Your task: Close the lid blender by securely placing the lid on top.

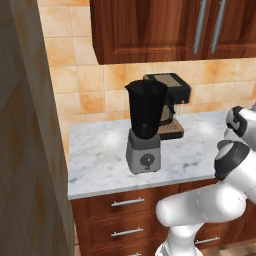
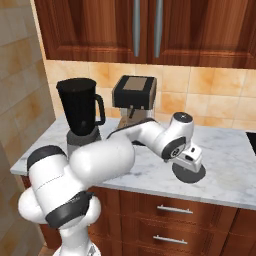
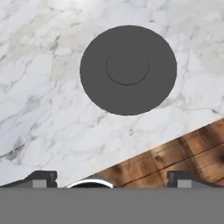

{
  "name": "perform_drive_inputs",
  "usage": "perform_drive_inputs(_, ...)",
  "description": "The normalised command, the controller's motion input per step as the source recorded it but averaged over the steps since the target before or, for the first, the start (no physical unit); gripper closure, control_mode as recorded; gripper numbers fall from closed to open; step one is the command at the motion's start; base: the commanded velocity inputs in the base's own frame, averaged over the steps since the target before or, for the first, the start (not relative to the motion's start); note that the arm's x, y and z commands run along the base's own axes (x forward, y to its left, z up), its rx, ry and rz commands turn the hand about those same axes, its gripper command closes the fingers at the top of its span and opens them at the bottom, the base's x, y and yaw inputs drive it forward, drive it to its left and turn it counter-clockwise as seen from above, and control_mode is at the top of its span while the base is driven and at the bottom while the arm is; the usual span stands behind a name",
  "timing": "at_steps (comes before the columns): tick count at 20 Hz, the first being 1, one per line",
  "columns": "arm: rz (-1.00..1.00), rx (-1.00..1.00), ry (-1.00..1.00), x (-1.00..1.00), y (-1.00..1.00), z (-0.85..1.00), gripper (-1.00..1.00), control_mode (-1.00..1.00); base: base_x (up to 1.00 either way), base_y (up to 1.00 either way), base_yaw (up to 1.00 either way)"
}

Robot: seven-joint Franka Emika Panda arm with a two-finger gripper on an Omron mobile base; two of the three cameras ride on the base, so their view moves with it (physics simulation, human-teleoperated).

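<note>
Lying flat on marble counter (image 3: 39,87), lid (image 3: 128,70) directly beneath spread gripper (image 3: 111,178).

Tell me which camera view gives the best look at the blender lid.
The hand view: the lid lies flat on the marble counter, seen whole from above with its centre knob. In the right base view the lid is a dark disc partly covered by the hand above it. In the left base view I cannot make it out.

Bare counter (image 3: 39,87) rings lid (image 3: 128,70); coffee machine (image 2: 134,95) crowds blender (image 2: 80,115).
</note>
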Motion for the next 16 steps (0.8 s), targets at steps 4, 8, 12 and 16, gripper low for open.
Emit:
perform_drive_inputs(4,0.01,0.03,0.01,0.25,-0.43,-0.41,-1.00,-1.00,0.00,0.00,0.00)
perform_drive_inputs(8,0.00,0.04,0.01,0.42,-0.29,-0.31,-1.00,-1.00,0.00,0.00,0.00)
perform_drive_inputs(12,0.00,0.02,0.05,0.70,-0.07,-0.25,-1.00,-1.00,0.00,0.00,0.00)
perform_drive_inputs(16,0.00,0.00,0.09,0.64,-0.04,-0.21,-1.00,-1.00,0.00,0.00,0.00)
